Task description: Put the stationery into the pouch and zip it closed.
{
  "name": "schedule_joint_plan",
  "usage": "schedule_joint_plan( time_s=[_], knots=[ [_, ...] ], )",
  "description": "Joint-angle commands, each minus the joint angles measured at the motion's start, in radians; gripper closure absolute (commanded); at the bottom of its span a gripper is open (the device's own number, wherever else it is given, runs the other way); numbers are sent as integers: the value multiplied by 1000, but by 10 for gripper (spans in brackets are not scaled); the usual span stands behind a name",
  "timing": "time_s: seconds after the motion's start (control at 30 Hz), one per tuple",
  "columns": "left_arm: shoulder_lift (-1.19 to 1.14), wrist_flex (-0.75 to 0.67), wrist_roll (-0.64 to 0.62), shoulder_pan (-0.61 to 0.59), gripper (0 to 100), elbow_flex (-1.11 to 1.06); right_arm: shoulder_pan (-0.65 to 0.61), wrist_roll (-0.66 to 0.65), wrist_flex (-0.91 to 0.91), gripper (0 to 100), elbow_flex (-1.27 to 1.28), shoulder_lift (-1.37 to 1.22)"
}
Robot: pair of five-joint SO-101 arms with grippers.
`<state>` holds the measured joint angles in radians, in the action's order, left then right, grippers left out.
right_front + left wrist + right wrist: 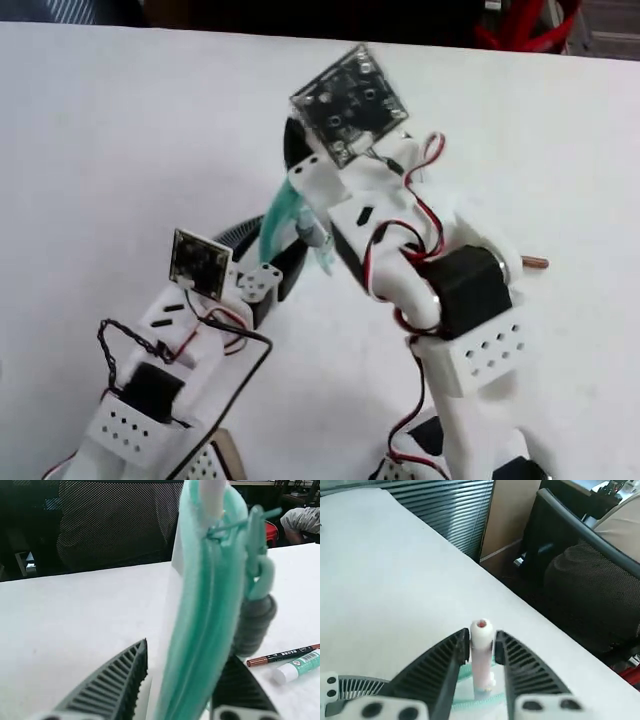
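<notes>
A teal-edged, see-through pouch [200, 630] stands upright between the jaws of my left gripper [189, 655], which is shut on it. Its zipper pull [257, 545] hangs at the top beside the opening. My right gripper [482, 633] is above the pouch, shut on a white-pink pen [481, 655] whose lower end dips into the pouch rim [480, 696]. In the high view the pouch [275, 222] sits between both arms at mid-table, under the right gripper [310, 215]. A brown-tipped black pencil [285, 656] and a white-green tube [300, 666] lie on the table beside the pouch.
The white table [120, 130] is bare to the left and back. A pencil end [537, 263] pokes out from behind the right arm. Dark mesh chairs [110, 520] stand beyond the table's far edge.
</notes>
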<state>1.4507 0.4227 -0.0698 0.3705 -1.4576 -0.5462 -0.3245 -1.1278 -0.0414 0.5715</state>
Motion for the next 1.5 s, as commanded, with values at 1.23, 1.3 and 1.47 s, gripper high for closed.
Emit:
schedule_joint_plan(
  time_s=[1.23,1.3,1.47],
  knots=[
    [5,2,-6,-1,827,25,799,-1025,41,844,316,-582],
    [5,2,-6,-1,827,23,796,-1026,47,806,333,-593],
    [5,6,-6,-1,827,23,792,-1028,134,730,368,-650]
  ],
)
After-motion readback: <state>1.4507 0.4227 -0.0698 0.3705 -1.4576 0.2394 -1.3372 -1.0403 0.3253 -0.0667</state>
